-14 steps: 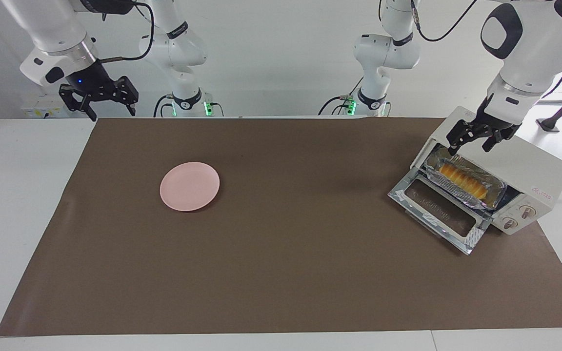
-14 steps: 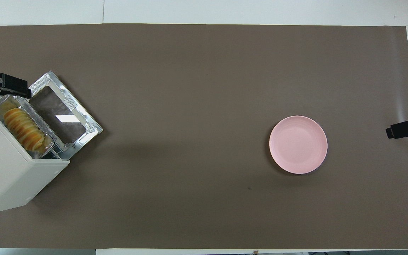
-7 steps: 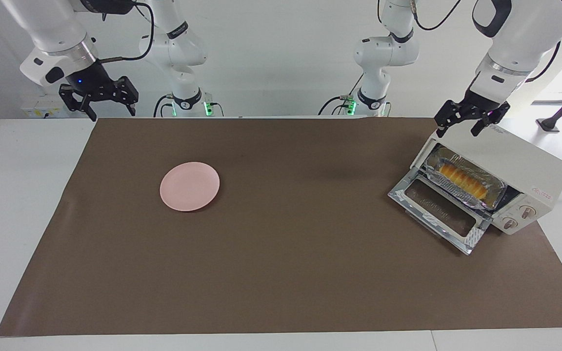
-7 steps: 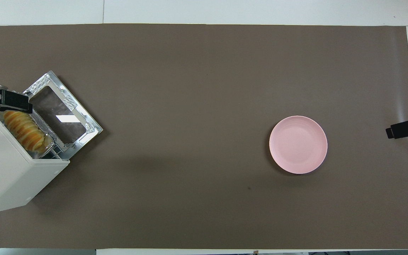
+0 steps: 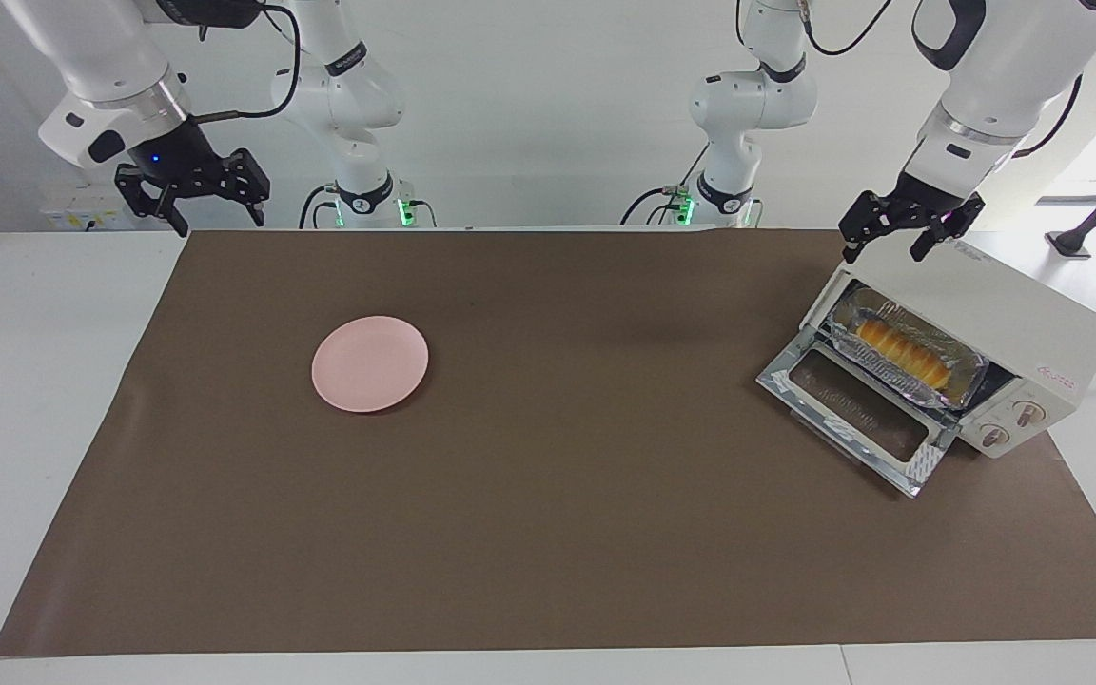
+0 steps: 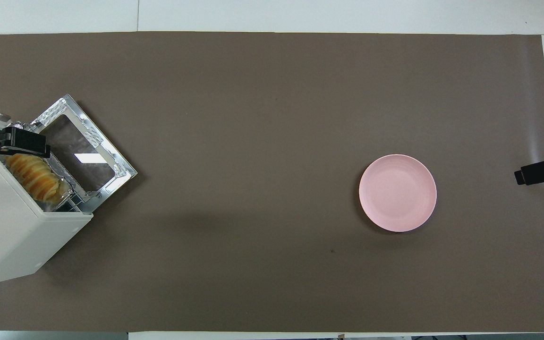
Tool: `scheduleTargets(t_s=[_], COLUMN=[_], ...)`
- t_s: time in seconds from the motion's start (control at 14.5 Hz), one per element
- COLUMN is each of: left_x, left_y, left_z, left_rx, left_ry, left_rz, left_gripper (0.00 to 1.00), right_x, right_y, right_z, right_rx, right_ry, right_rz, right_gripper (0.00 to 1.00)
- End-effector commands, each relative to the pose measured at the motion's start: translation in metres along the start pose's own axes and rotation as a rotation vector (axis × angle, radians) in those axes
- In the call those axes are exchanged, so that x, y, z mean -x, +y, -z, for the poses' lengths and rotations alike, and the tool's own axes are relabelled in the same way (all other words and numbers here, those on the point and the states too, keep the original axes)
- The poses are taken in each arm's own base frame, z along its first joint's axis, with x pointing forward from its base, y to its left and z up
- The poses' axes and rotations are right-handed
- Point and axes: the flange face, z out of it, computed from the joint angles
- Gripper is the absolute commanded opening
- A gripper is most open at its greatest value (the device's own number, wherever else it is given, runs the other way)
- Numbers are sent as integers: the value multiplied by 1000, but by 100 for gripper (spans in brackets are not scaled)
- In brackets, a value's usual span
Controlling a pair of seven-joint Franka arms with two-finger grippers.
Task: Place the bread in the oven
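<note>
Bread [image 5: 902, 350] sits in its foil tray [image 5: 965, 359] on the oven [image 5: 1005, 323] rack, below the left claw [image 5: 896, 245], which hangs open and empty, so a good finish means swinging the dropped door [image 5: 857, 416] fully shut, while the right claw [image 5: 189, 202] waits open and empty.

One oven [image 5: 1005, 323] is sitting on the tabletop [image 5: 548, 533], showing two round knobs [image 5: 1009, 424] and one drop door [image 5: 852, 411]. One bread [image 5: 900, 350] is lying in one foil tray [image 5: 948, 354]. One pink plate [image 5: 370, 364] is resting apart. Two hands are showing: one left hand [image 5: 893, 249] and one right hand [image 5: 217, 221].
</note>
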Motion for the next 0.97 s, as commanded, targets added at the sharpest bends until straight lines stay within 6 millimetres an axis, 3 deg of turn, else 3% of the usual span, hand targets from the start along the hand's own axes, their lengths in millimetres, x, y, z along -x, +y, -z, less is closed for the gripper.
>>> scheduleTargets(t_s=[0.0,0.28,0.9], left_x=[9,15,11], left_y=[-1,-3,3], left_z=[-1,7,4], left_rx=[-16,-13,-9], left_ry=[-39,-90,-84], left_rz=[0,6,-5], left_gripper=[100,100,100], right_x=[2,2,2], right_y=[1,1,1], right_z=[1,1,1], right_rx=[11,11,11], right_ry=[-13,-13,-13], right_rz=[2,2,2], right_gripper=[100,100,100])
